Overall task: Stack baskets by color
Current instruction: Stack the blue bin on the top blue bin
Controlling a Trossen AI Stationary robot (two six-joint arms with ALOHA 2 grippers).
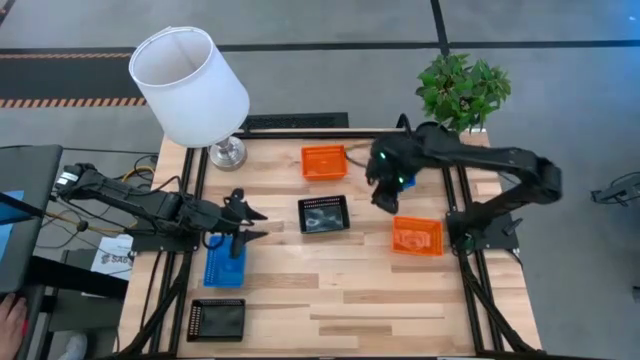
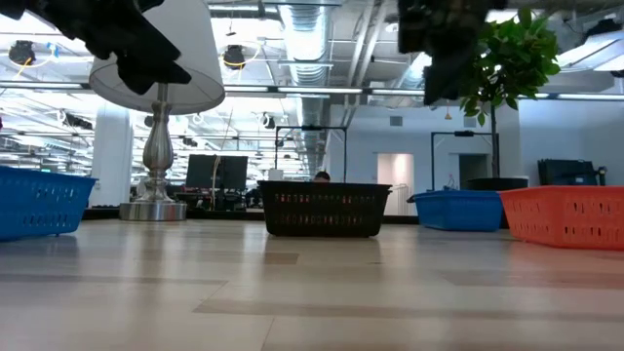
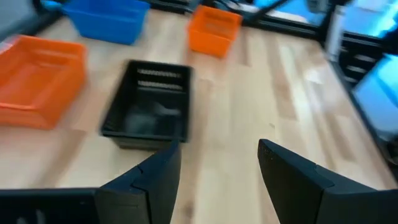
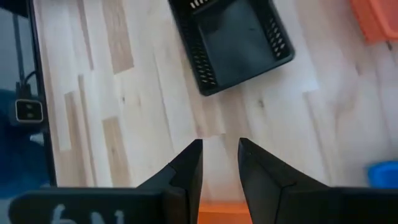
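My left gripper (image 1: 247,226) hangs open and empty over the table's left side, just above the far end of a blue basket (image 1: 225,264). My right gripper (image 4: 221,160) hangs open and empty above the table, between the middle black basket (image 1: 324,214) and an orange basket (image 1: 417,236). In its wrist view the black basket (image 4: 236,43) lies ahead of the fingers. A second orange basket (image 1: 323,161) rests toward the far edge. Another black basket (image 1: 217,318) sits at the near left. A second blue basket (image 2: 458,210) rests under my right arm. All rest flat on their bottoms.
A white-shaded lamp (image 1: 190,85) stands at the far left corner and a potted plant (image 1: 462,90) at the far right corner. Bare wood stretches along the table's near right (image 1: 400,310). Black frame rails (image 1: 465,200) run along both sides.
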